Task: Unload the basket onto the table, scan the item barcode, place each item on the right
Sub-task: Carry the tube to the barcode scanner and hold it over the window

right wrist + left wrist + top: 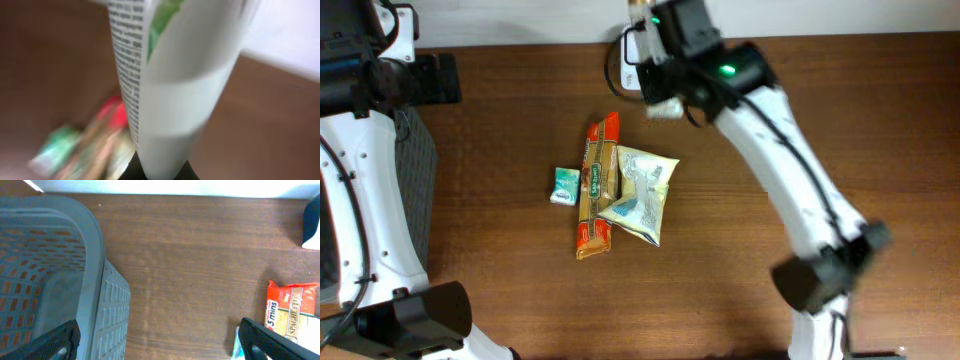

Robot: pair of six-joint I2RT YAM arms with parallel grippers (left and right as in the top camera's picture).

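Observation:
My right gripper (665, 100) is shut on the item, a white tube-like pack (170, 90) with green print and lines of small text. It holds the pack in the air over the back of the table, behind the pile. In the right wrist view the pack fills the middle and rises from the dark jaws of the right gripper (160, 172); no barcode can be made out on it. My left gripper (162, 347) stands wide open with nothing between its fingers, high over the table beside the grey basket (95, 255).
An orange spaghetti packet (598, 185), a pale snack bag (642, 195) and a small green-and-white packet (565, 185) lie together mid-table. The grey perforated basket (415, 160) stands at the left. A white device sits at the back edge.

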